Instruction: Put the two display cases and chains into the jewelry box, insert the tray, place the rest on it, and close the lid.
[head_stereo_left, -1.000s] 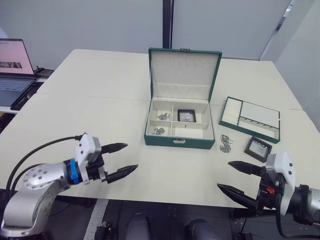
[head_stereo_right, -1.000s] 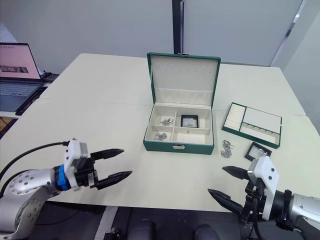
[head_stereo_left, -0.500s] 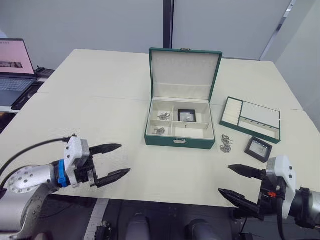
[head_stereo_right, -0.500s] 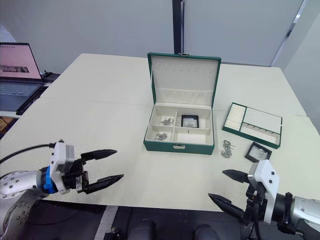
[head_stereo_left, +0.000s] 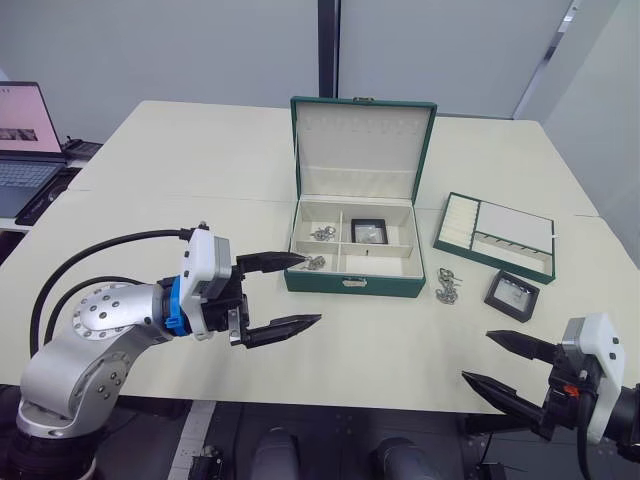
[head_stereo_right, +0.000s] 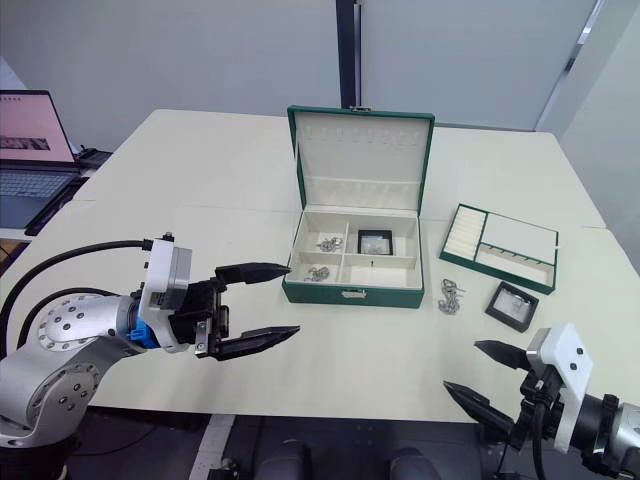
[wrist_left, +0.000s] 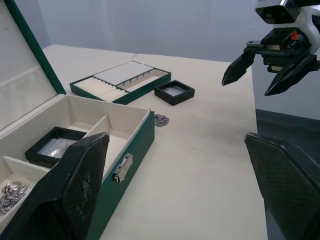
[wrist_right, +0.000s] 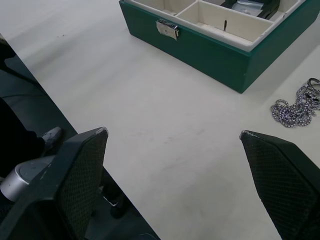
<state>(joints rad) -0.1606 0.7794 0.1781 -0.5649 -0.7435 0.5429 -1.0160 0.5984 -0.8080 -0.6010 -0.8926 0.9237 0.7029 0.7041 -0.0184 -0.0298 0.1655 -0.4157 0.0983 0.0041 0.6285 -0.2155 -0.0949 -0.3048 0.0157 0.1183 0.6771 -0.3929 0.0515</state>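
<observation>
The jewelry box (head_stereo_left: 350, 283) stands open at mid-table, its lid (head_stereo_left: 362, 140) upright. One display case (head_stereo_left: 369, 231) lies in a rear compartment, and two chains (head_stereo_left: 323, 233) (head_stereo_left: 315, 263) lie in the left compartments. A second display case (head_stereo_left: 511, 295) and another chain (head_stereo_left: 446, 287) rest on the table right of the box. Behind them sits the tray (head_stereo_left: 495, 235). My left gripper (head_stereo_left: 308, 290) hovers open just in front of the box's left front corner. My right gripper (head_stereo_left: 478, 357) is open over the table's near right edge, holding nothing.
A laptop (head_stereo_left: 25, 120) sits open on a side surface at the far left. The table's near edge runs right below both grippers. Bare tabletop lies left of the box and in front of it.
My left gripper has swung forward and to the right, up to the box's front left corner. My right gripper has drifted slightly right near the edge. Nothing was grasped.
</observation>
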